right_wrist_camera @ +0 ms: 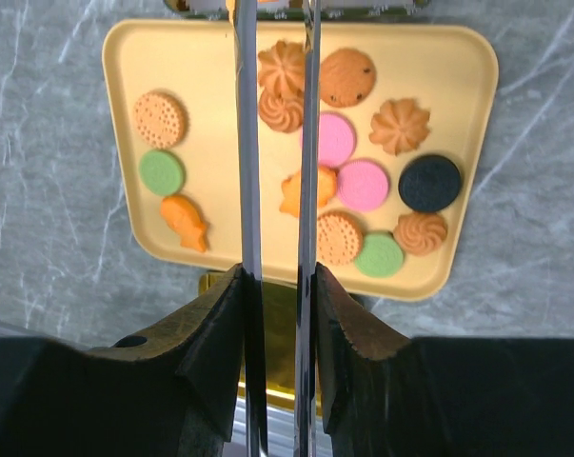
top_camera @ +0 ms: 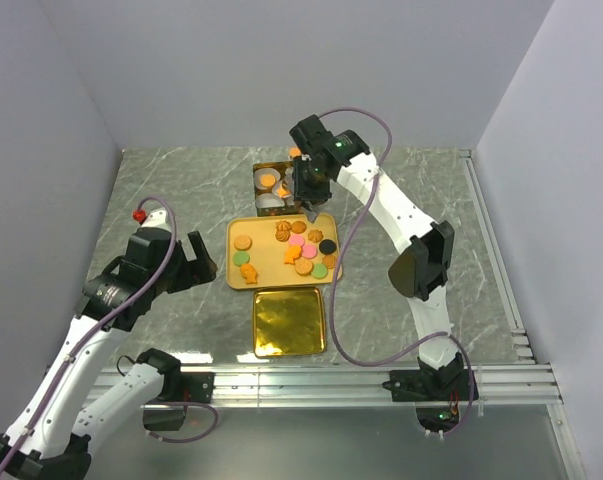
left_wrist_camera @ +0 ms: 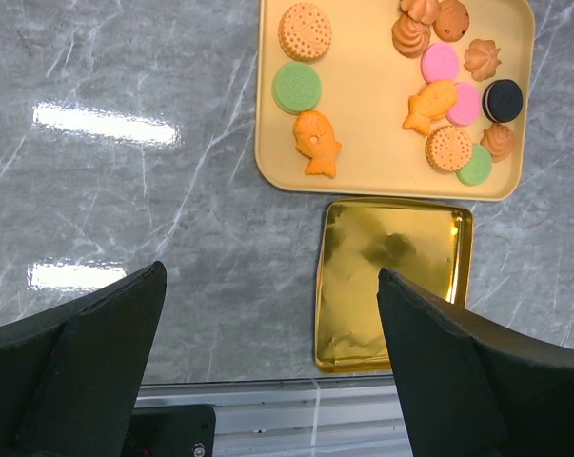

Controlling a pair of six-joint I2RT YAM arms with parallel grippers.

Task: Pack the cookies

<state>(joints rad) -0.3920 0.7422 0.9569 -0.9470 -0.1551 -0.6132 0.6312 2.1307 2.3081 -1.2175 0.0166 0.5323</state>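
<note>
From the overhead camera, you are seeing the cookies (top_camera: 301, 250) lying on a pale yellow tray (top_camera: 233, 282) in the middle of the grey marbled counter (top_camera: 171, 190). A gold tin (top_camera: 261, 168) is sitting just beyond the tray's far edge, holding white paper cups (top_camera: 268, 201) with orange pieces in them. A shiny gold lid (top_camera: 289, 322) is lying just beside the tray's near edge. The right pincer (top_camera: 312, 213) is hanging over the far edge of the tray, pointing down. The left pincer (top_camera: 203, 262) is hovering left of the tray, apart from it.

Through the left wrist camera, you are looking past two dark fingers (left_wrist_camera: 87, 362) spread wide and gripping nothing. Beyond them, a fish-shaped cookie (left_wrist_camera: 317, 143) is lying near the tray's left side, beside a green disc (left_wrist_camera: 297, 88) and a dotted tan disc (left_wrist_camera: 305, 31).

Through the right wrist camera, you are looking down two thin blades (right_wrist_camera: 246, 143) standing a narrow gap apart above the tray. Pink discs (right_wrist_camera: 336, 139) and a black disc (right_wrist_camera: 429, 183) are lying to their right. The blade tips are running past the top edge, so you cannot tell whether they are gripping anything.
</note>
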